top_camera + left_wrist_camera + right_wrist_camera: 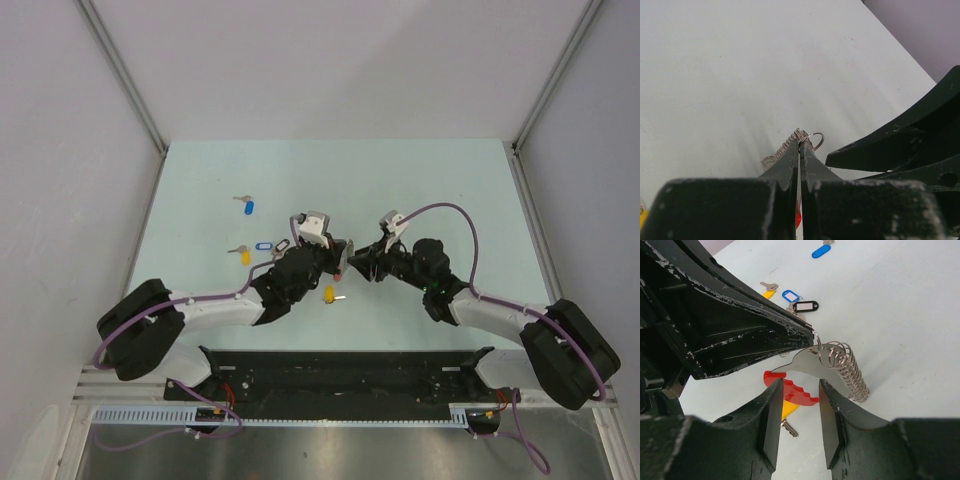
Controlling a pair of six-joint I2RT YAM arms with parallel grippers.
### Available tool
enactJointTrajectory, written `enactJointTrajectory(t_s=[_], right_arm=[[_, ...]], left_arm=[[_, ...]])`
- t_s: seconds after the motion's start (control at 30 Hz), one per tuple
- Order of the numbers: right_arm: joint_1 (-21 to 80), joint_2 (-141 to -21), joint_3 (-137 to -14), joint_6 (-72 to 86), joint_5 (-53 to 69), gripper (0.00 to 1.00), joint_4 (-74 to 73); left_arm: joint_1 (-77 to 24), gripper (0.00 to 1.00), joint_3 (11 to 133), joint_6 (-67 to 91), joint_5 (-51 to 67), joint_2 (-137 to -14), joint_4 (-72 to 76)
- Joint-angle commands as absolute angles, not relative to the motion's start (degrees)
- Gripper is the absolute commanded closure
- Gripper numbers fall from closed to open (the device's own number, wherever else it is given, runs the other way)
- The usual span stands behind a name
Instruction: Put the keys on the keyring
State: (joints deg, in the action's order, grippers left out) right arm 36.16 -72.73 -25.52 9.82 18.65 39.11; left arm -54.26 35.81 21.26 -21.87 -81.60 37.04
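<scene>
Pinches red-plastic-and-grey-metal-coil keyring (845,367) in closed left gripper (800,142), steadying it; straddles red arc (799,396) with half-open right gripper (801,387), apparently not touching.

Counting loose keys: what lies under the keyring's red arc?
A yellow-tagged key on the table, its silver blade showing. The red arc covers the tag's far end.

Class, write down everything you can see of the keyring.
The keyring is a curved red plastic arc with a notched edge, joined to a flat grey metal piece, a coiled wire spring and a small split ring. The left gripper, shut, pinches it at the split ring end. The red arc lies just beyond the right gripper, whose jaws are open; whether they touch it cannot be told.
</scene>
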Motion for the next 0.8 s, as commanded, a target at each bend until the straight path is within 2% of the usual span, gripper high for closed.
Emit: enactJointTrajectory(t_s=[0.0, 0.23, 0.5, 0.77], right_arm=[[36.3, -68.21, -27.6, 8.0, 15.83, 0.6, 37.01], [36.3, -64.87, -29.62, 8.52, 15.9, 0.6, 25.69], [38.58, -66.17, -31.11, 6.51, 18.9, 0.6, 15.39], [44.64, -72.58, -32.78, 0.36, 19.86, 0.63, 17.05]], left_arm=[[-54.67, 1.0, 35.25, 22.42, -24.43, -79.98, 40.87], [-54.58, 1.0, 36.3, 17.67, -27.07, -77.7, 39.29], [-53.53, 1.0, 36.74, 15.12, -30.84, -73.48, 33.84], [-51.59, 1.0, 38.23, 12.31, -33.13, -65.4, 24.71]])
